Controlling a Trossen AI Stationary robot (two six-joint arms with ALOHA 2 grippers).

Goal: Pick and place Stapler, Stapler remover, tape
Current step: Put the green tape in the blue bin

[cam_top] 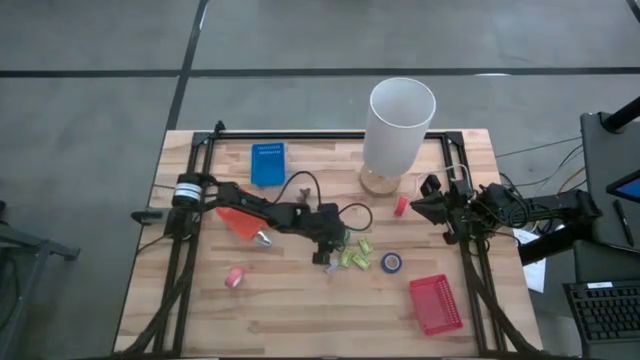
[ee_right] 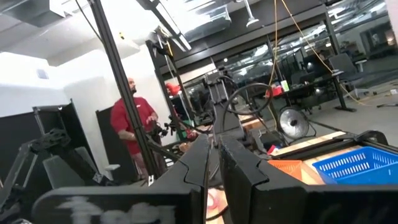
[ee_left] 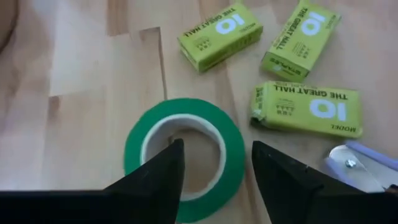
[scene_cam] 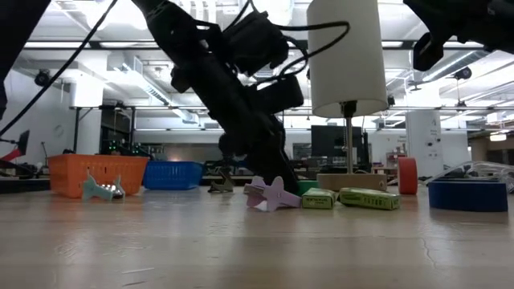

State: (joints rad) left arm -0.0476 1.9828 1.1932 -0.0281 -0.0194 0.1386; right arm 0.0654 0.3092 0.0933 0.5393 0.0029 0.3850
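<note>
Left wrist view: left tool [ee_left: 214, 165] released, one finger inside hole of green ring-shaped tape roll [ee_left: 184, 155] flat on wooden counter [ee_left: 81, 93]. Risk: lifting snags roll; yellow-green staple boxes [ee_left: 308, 109] just beside get nudged. Right tool [ee_right: 214, 165] clenched, idle at counter's right edge.

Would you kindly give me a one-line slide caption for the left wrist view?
Left gripper, open, straddles the rim of a green tape roll beside three staple boxes on the wooden table.
</note>
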